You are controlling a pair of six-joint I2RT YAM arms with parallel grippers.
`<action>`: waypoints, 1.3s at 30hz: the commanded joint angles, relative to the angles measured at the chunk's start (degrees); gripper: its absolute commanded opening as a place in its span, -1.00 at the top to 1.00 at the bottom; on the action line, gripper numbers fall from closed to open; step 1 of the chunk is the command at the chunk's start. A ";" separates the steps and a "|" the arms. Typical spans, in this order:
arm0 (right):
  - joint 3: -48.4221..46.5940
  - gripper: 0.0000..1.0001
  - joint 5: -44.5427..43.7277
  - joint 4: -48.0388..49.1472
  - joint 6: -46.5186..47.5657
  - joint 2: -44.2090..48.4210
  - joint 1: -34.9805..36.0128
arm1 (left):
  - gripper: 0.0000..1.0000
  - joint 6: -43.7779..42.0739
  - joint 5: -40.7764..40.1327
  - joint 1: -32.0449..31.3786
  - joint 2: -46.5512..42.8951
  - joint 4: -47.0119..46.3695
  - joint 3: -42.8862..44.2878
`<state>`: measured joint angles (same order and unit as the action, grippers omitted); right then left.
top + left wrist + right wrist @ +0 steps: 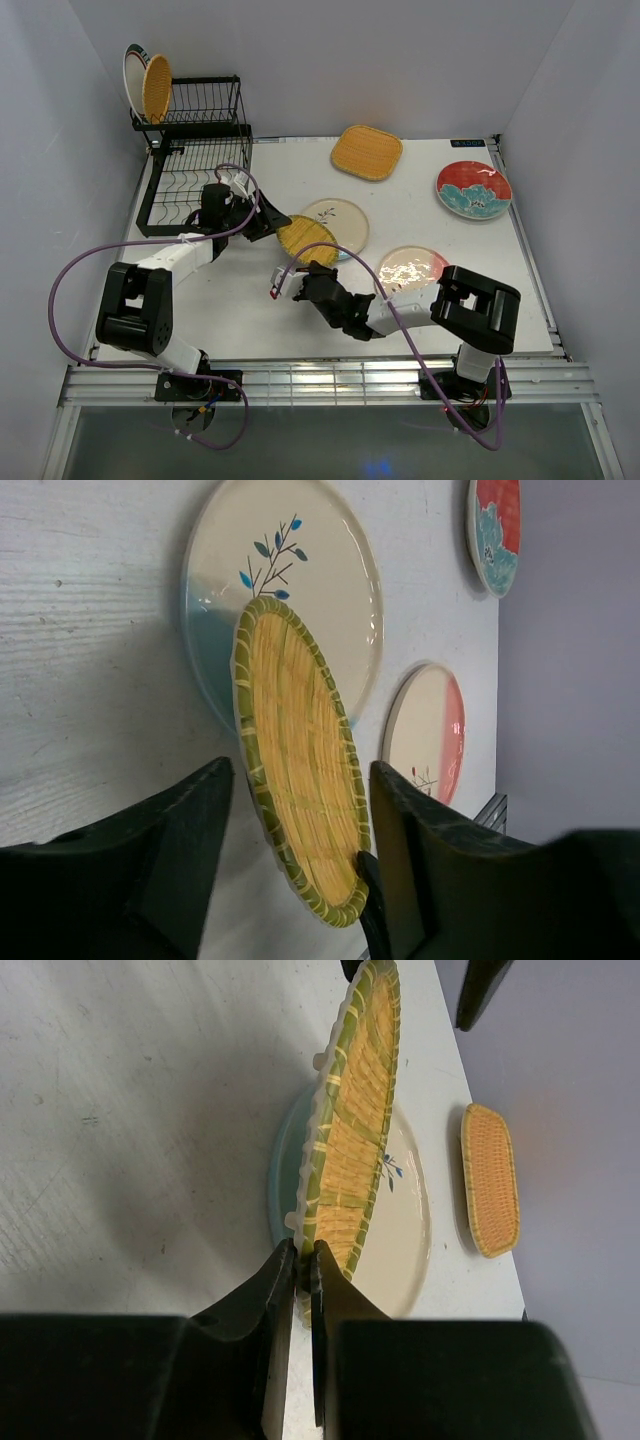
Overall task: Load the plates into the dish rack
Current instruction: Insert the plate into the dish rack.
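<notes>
A round woven plate with a green rim [303,238] is held up on edge above the cream-blue plate [342,222]. My right gripper [303,1252] is shut on its near rim [355,1110]. My left gripper [302,772] comes from the rack side with its jaws open. One finger stands on each face of the woven plate [300,760], with a gap on the left. The black dish rack [195,170] stands at the back left. In its upper basket a green-striped white plate [133,80] and another woven plate [157,88] stand upright.
A rounded-square woven plate [367,152] lies at the back middle, a red-teal floral plate [473,190] at the back right and a cream-pink plate [410,268] beside my right arm. White walls close in the table on three sides.
</notes>
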<state>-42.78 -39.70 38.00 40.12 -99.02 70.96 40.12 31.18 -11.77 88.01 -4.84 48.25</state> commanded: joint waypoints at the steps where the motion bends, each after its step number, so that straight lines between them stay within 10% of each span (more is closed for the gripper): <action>1: -2.83 0.84 -2.92 6.91 2.07 0.23 0.76 | -0.27 0.31 1.25 -0.18 -0.65 -0.35 0.71; 14: -3.88 0.85 -4.68 8.94 4.18 -2.05 1.37 | 0.17 0.14 1.16 -0.18 0.41 0.10 1.32; 23: -4.68 0.85 -6.18 9.64 5.50 -3.46 1.81 | 0.99 -0.39 0.73 -0.10 0.94 0.45 1.94; 30: -4.15 -0.23 -6.00 9.55 5.58 -3.20 2.08 | 1.00 -0.74 0.38 -0.10 0.41 0.27 1.85; 39: -0.29 -0.51 1.27 5.96 1.64 2.76 2.78 | 1.00 -1.79 -3.83 -0.10 -5.11 -3.51 -1.40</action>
<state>-44.62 -42.50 43.24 44.53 -101.41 73.12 38.85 28.86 -11.75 87.96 -4.67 47.68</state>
